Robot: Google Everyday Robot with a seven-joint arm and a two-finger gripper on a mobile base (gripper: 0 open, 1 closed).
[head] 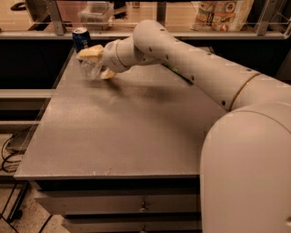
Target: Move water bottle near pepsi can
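The water bottle (90, 69) is a clear crinkled plastic bottle, between the gripper's tan fingers (91, 53) at the table's far left. My gripper (97, 63) is open around it, just above the table top. The pepsi can (82, 38), dark blue with a silver top, stands upright at the far left corner of the table, just behind and left of the bottle. The bottle's cap and label are hidden by the fingers.
The grey table (127, 132) has its left edge close to the bottle and can. A thin green object (178, 74) lies on the table behind the arm. A clear container (96, 11) and a printed bag (222, 12) sit on the shelf behind.
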